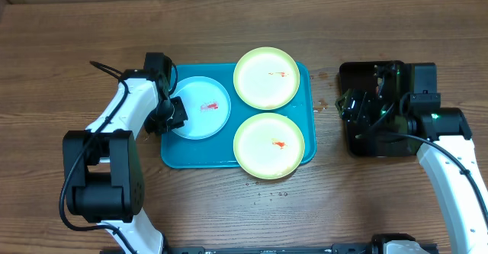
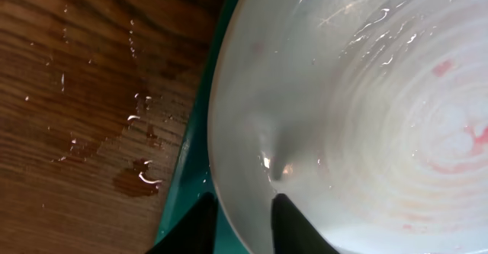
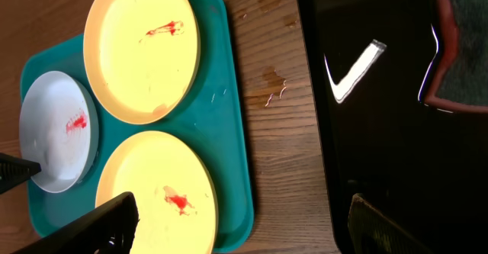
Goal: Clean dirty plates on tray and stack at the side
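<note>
Plates sit on the teal tray (image 1: 309,120); my left claw (image 2: 244,220) is closing on the left rim of the small white plate (image 1: 201,107). I'd lift it level, slowly. My right claw (image 3: 236,223) hangs spread over the black tray (image 1: 358,143).

The left gripper (image 1: 174,110) reached inward, its fingers (image 2: 293,227) pinched nearly together. The right gripper (image 1: 349,105) hung with fingers spread wide.

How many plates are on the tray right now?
3, all on the teal tray: pale blue plate at its left, one yellow-green plate at the far side, another at the near side. None looks hidden.
</note>
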`<state>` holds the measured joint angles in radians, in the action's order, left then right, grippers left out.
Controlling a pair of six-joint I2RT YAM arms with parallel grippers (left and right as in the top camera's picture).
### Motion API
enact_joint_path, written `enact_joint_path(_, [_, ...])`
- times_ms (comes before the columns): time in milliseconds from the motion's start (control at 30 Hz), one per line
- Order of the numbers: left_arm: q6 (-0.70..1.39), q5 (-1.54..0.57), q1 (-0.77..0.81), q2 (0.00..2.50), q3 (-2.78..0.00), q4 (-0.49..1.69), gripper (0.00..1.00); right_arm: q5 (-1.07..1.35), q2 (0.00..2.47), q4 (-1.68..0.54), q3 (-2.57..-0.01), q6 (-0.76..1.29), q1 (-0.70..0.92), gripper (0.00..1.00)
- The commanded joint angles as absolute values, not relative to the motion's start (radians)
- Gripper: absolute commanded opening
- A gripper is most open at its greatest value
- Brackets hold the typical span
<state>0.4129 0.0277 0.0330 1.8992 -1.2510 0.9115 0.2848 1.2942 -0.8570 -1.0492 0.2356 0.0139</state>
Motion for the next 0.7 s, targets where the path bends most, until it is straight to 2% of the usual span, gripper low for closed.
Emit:
enact_joint_path(0, [0.404, 0.025, 0.034, 1.904, -1.244, 0.887, 0.17, 0.290, 1.288, -0.855, -1.074, 0.237, 0.019, 0.90])
enact_joint_path(100, [0.404, 0.003, 0.035, 1.904, -1.244, 0.881, 0.11, 0.290, 1.288, -0.855, -1.074, 0.237, 0.019, 0.90])
enact_joint_path(467, [0.355, -0.075, 0.034, 1.904, -1.208, 0.891, 0.10, 0.290, 1.288, -0.855, -1.074, 0.237, 0.019, 0.90])
enact_joint_path(533, [0.313, -0.079, 0.034, 1.904, -1.208, 0.889, 0.18, 0.290, 1.288, -0.855, -1.074, 0.237, 0.019, 0.90])
enact_joint_path(667, [0.192, -0.062, 0.030, 1.904, -1.218, 0.880, 0.49, 0.290, 1.288, -0.855, -1.074, 0.237, 0.019, 0.90])
